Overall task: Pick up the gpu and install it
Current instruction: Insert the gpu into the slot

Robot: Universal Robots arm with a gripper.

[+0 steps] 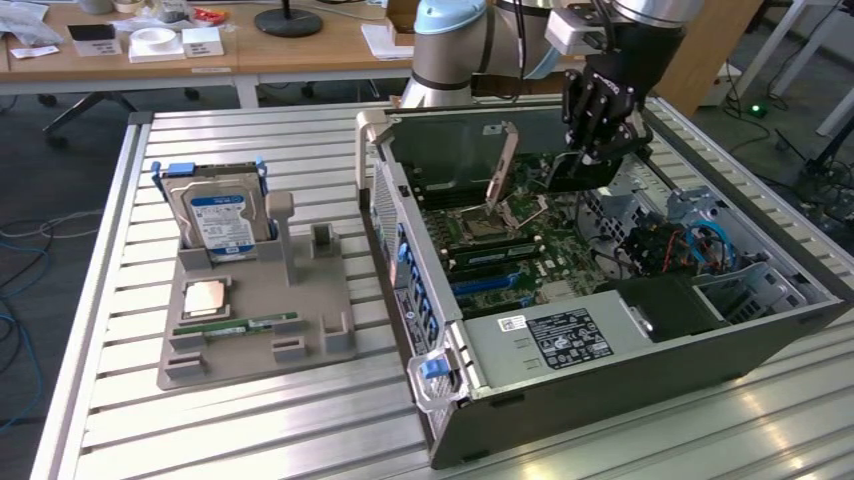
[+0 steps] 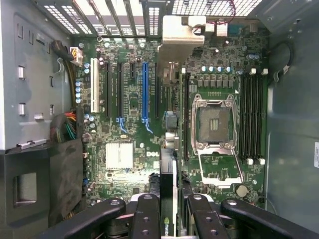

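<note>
Slatted metal table (image 1: 267, 420) w/ open PC case (image 1: 641, 370): your gripper (image 1: 597, 150) is clamped on the gpu (image 2: 168, 194) above the motherboard (image 1: 514, 250), so square it over the blue slot (image 2: 145, 89), no tilt.

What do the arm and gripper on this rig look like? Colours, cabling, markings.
Arm: silver-grey round sections with pale blue joint caps, and a dark cable alongside. Gripper: black and two-fingered, built of chunky links. The fingers carry round pivot pins. A whitish box is mounted at the wrist. No markings legible.
</note>
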